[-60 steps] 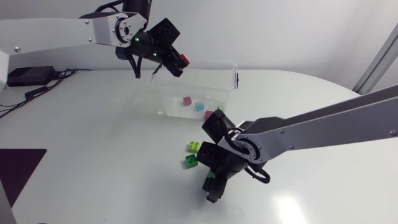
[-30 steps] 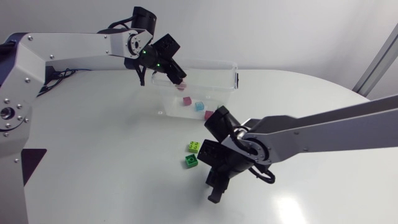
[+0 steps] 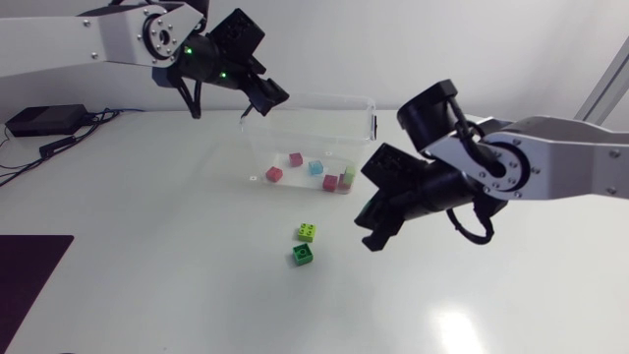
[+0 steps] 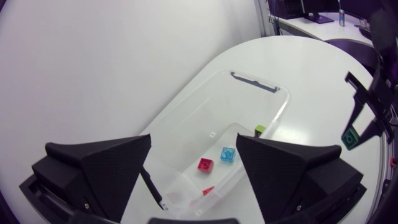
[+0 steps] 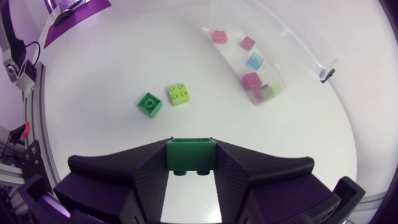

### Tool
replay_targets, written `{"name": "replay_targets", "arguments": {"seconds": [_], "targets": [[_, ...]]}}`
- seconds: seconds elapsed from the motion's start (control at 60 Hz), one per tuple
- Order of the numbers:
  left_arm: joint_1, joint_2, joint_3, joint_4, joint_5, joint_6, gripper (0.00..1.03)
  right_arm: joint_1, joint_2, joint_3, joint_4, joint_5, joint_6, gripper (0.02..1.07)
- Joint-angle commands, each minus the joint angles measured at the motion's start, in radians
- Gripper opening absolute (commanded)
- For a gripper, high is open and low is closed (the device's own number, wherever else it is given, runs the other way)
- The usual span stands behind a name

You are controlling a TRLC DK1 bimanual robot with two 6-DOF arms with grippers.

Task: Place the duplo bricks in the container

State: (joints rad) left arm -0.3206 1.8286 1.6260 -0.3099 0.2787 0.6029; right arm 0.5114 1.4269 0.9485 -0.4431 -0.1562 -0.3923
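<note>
The clear container (image 3: 366, 110) stands at the table's back middle with several small bricks in it: red (image 3: 274, 174), pink (image 3: 295, 158), blue (image 3: 315, 167). My left gripper (image 3: 263, 99) hangs open and empty above the container's left back corner. In its wrist view the red brick (image 4: 204, 164) and blue brick (image 4: 227, 154) lie below between its spread fingers. My right gripper (image 3: 370, 226) is raised to the right of the container's front, shut on a green brick (image 5: 190, 154). A lime brick (image 3: 308, 232) and a dark green brick (image 3: 303, 255) lie on the table.
The two loose bricks, lime (image 5: 179, 93) and dark green (image 5: 149, 103), sit in front of the container (image 5: 311, 50), left of my right gripper. A black box with cables (image 3: 39, 120) lies at the table's far left.
My left gripper opened and its red brick dropped into the container. My right gripper shut on the green brick, lifted it off the table and swung right and up.
</note>
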Motion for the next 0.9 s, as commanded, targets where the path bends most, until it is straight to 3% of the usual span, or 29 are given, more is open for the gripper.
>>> {"name": "replay_targets", "arguments": {"seconds": [0.0,0.167,0.45,0.65,0.883], "targets": [[-0.028,-0.063,-0.129,-0.021,-0.004,0.028,0.98,-0.034,0.01,0.062,-0.011,-0.009,0.001,0.32],[-0.092,-0.17,-0.342,-0.049,-0.009,0.09,0.96,-0.093,0.069,0.187,-0.009,-0.016,0.015,0.32],[-0.204,-0.186,-0.525,-0.066,-0.055,0.07,0.94,-0.134,0.178,0.36,0.015,-0.029,0.044,0.32],[-0.262,-0.161,-0.535,-0.081,-0.081,-0.035,0.94,-0.149,0.251,0.45,0.018,-0.023,0.056,0.32],[-0.301,-0.123,-0.56,-0.04,-0.118,-0.04,0.95,-0.186,0.316,0.513,0.049,-0.023,0.067,0.32]]}}
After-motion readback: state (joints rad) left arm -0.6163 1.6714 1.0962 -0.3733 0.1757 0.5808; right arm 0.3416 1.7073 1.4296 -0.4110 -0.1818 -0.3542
